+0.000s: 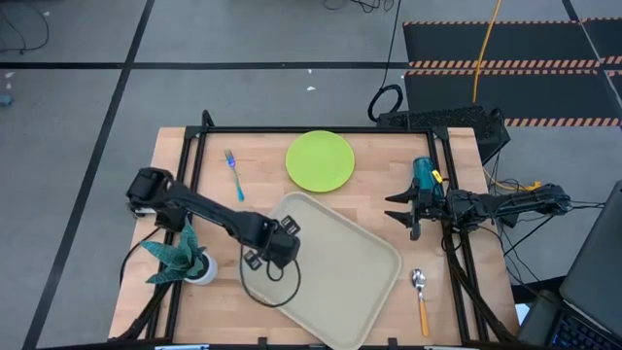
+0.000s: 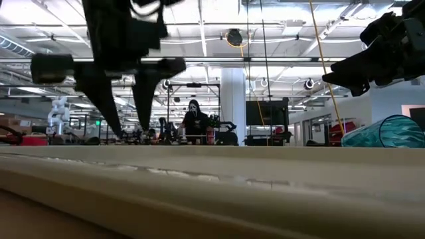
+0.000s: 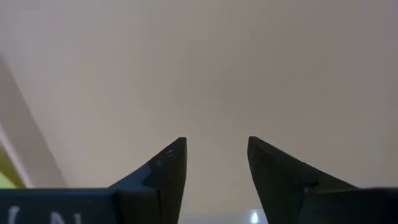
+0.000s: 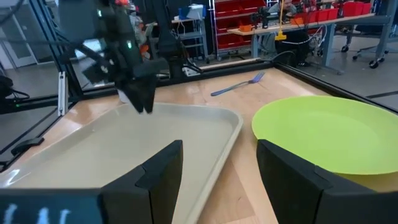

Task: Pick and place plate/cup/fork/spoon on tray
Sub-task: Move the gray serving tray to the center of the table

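Nothing on the tray [image 1: 340, 272] yet: left hand [image 1: 264, 255] hangs released over its left rim, right hand [image 1: 401, 215] released beside the cup [image 1: 424, 175], keeping still.

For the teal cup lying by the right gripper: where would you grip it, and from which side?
The cup lies on its side on the table, just beyond the open right gripper, off the tray. I would come straight down and close across the middle of its rounded wall, fingers either side of its long axis. The rim probably offers little purchase while it lies flat.
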Available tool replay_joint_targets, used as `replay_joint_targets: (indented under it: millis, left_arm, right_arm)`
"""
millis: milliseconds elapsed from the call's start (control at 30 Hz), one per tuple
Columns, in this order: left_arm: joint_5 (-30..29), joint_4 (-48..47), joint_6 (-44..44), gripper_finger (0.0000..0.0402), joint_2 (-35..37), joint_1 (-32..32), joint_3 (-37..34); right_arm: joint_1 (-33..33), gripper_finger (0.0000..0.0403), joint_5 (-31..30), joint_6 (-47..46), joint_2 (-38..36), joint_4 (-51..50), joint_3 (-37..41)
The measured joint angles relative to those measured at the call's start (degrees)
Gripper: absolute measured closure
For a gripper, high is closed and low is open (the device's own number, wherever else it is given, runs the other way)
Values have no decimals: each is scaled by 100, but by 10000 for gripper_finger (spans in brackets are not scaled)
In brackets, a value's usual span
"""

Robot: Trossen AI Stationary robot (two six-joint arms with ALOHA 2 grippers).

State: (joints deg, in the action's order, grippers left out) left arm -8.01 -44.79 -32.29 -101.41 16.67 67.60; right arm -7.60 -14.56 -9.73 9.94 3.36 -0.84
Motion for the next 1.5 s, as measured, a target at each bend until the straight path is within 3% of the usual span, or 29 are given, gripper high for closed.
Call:
replay_joint_targets:
  millis: [100,333,567,900,1033,1200,1400,1500]
  left_arm:
    - [-1,76,358,253,-173,-98,-64]
    - [690,135,595,290,-724,-223,-30]
    - [1050,-38,2305,323,-1018,-499,2]
    - [1371,-228,3934,395,-1012,-770,-3]
    - [1477,-453,4297,393,-1012,-774,-7]
    - [1494,-593,3955,398,-832,-744,-37]
    - [1320,-501,4836,397,-517,-1038,-14]
    - [1293,-476,4484,397,-307,-1150,32]
  right_arm:
    - [0,204,-16,-3,25,13,0]
    - [0,204,-46,-5,166,105,0]
    - [0,204,-72,27,257,120,0]
    - [0,204,-72,41,290,144,0]
    - [0,204,-66,5,290,146,0]
    - [0,204,-62,-8,290,148,0]
    - [0,204,-58,-10,290,157,0]
    - [0,204,-58,-10,290,163,0]
